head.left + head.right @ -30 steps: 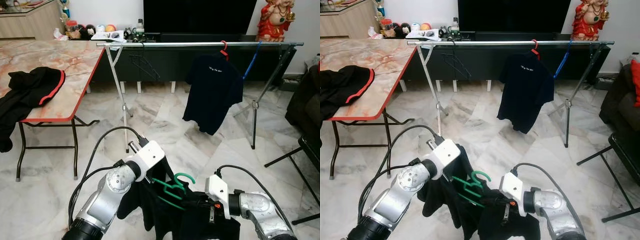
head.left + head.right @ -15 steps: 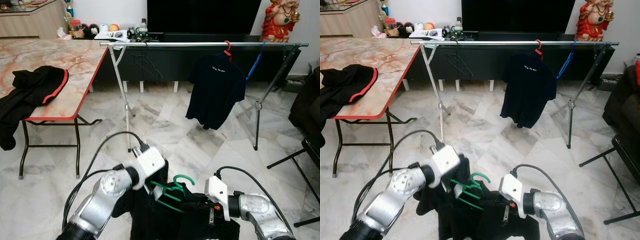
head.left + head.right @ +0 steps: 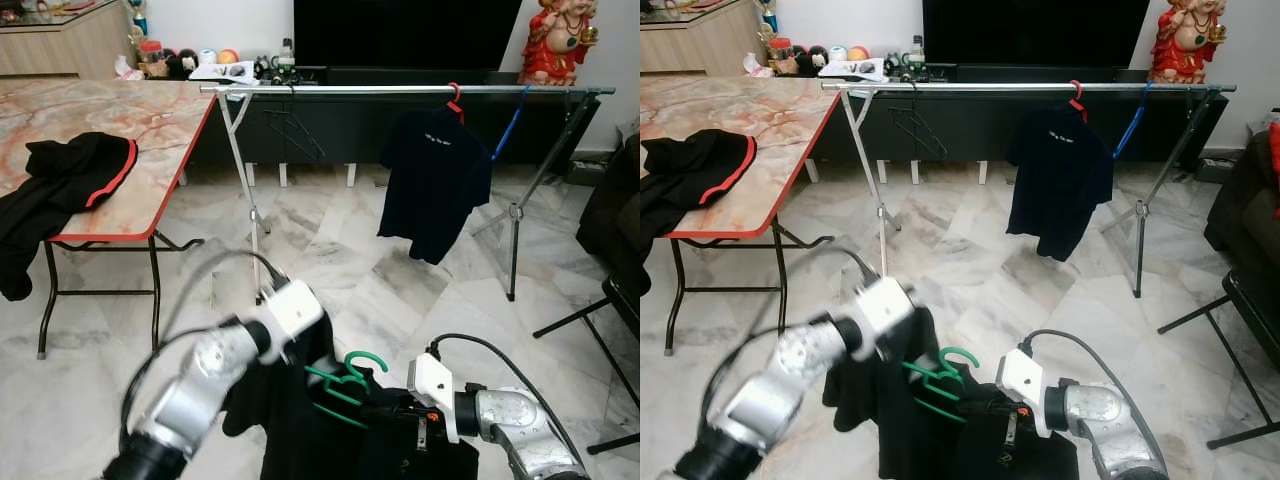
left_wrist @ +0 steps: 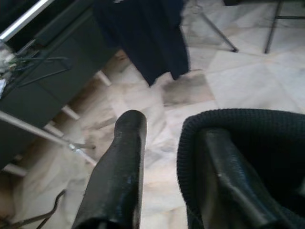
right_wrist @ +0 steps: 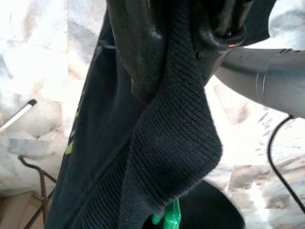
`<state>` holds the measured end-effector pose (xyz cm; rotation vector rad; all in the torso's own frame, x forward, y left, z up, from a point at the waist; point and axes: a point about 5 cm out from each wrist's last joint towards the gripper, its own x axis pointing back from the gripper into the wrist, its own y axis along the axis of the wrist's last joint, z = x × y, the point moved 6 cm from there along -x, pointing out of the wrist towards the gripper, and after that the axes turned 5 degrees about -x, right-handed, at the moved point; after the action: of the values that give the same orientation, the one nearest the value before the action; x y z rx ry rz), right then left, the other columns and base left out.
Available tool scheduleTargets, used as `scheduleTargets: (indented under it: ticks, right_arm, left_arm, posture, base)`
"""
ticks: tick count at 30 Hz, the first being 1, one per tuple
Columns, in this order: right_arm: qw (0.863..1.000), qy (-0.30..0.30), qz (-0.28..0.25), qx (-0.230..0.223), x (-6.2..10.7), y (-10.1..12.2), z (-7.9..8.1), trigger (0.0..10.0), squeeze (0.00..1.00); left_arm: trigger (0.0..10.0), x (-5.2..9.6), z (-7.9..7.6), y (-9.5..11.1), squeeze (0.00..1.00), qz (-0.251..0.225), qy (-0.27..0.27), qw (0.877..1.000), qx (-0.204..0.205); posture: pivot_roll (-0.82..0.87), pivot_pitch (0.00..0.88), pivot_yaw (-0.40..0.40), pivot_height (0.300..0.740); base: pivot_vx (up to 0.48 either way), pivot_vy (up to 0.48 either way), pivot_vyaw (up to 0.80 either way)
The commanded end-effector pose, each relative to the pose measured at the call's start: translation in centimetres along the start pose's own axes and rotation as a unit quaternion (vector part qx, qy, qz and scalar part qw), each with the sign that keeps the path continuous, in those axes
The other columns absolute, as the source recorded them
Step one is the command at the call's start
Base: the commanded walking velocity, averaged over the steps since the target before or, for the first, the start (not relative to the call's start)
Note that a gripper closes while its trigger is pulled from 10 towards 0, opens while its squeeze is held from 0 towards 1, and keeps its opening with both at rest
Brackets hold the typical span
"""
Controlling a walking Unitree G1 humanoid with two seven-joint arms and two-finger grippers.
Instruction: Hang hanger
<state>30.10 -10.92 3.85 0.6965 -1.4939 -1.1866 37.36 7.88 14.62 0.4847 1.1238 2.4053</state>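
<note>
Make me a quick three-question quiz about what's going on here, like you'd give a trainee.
1. True or false: the green hanger is already on the rail.
2. Which colour is the hanger holding the dark shirt on the rail? A) red B) yellow C) white
3. Fill in: a black garment with red trim lies on the ____.

Key:
1. False. It sits low in front of the robot, in a black shirt that the right tool holds.
2. A
3. Table.
</note>
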Motion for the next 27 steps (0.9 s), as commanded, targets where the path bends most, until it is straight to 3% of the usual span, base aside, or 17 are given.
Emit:
scheduleTargets:
  ticks: [1, 3, 12, 15, 17, 18, 19, 20, 27]
  right_arm:
    - [1.000, 0.012, 0.008, 0.006, -0.2, -0.1, 0.4, 0.0, 0.00]
    - [1.000, 0.013, 0.011, 0.005, -0.2, -0.4, 0.5, 0.0, 0.00]
    - [1.000, 0.014, 0.013, 0.004, -0.3, -0.5, 0.6, 0.0, 0.00]
    - [1.000, 0.014, 0.012, 0.004, -0.4, -0.4, 0.6, 0.0, 0.00]
    - [1.000, 0.015, 0.011, 0.004, -0.5, -0.3, 0.6, 0.0, 0.00]
    - [1.000, 0.015, 0.011, 0.004, -0.5, -0.3, 0.6, 0.0, 0.00]
    - [1.000, 0.016, 0.012, 0.005, -0.5, -0.4, 0.7, 0.0, 0.00]
    - [1.000, 0.016, 0.013, 0.004, -0.5, -0.4, 0.7, 0.0, 0.00]
    - [1.000, 0.026, 0.016, 0.000, -0.5, -0.8, 1.2, 0.0, 0.00]
  left_arm:
    - [10.0, 0.2, 2.4, 0.2, 1.00, -0.004, 0.049, 0.999, -0.008]
    - [10.0, 0.8, 3.3, -0.2, 1.00, -0.003, 0.050, 0.999, -0.009]
    - [10.0, 2.5, 4.1, -1.5, 1.00, 0.013, 0.026, 0.999, -0.035]
    - [10.0, 2.5, 3.5, -1.5, 1.00, 0.009, 0.005, 1.000, -0.028]
    - [10.0, 2.8, 1.7, -1.2, 1.00, -0.003, -0.054, 0.998, -0.018]
    - [10.0, 2.8, 1.7, -1.2, 1.00, -0.003, -0.054, 0.998, -0.018]
    - [10.0, 3.2, 0.1, -0.9, 1.00, -0.015, -0.107, 0.994, -0.017]
    - [10.0, 3.4, -0.4, -0.8, 1.00, -0.017, -0.126, 0.992, -0.016]
    - [10.0, 4.6, -2.3, -1.2, 1.00, -0.001, -0.217, 0.976, -0.018]
  posture:
    - [0.11, 0.055, -0.011, 0.740]
    - [0.11, 0.055, -0.011, 0.740]
    - [0.12, 0.061, -0.011, 0.740]
    - [0.12, 0.061, -0.011, 0.740]
    - [0.12, 0.059, -0.010, 0.740]
    - [0.12, 0.059, -0.010, 0.740]
    - [0.12, 0.058, -0.010, 0.740]
    - [0.12, 0.058, -0.010, 0.740]
    - [0.12, 0.056, -0.005, 0.740]
  base:
    - [0.000, 0.000, 0.00]
    - [0.000, 0.000, 0.00]
    - [0.000, 0.000, 0.00]
    - [0.000, 0.000, 0.00]
    - [0.000, 0.000, 0.00]
    - [0.000, 0.000, 0.00]
    - [0.000, 0.000, 0.00]
    - [0.000, 0.000, 0.00]
    - [0.000, 0.000, 0.00]
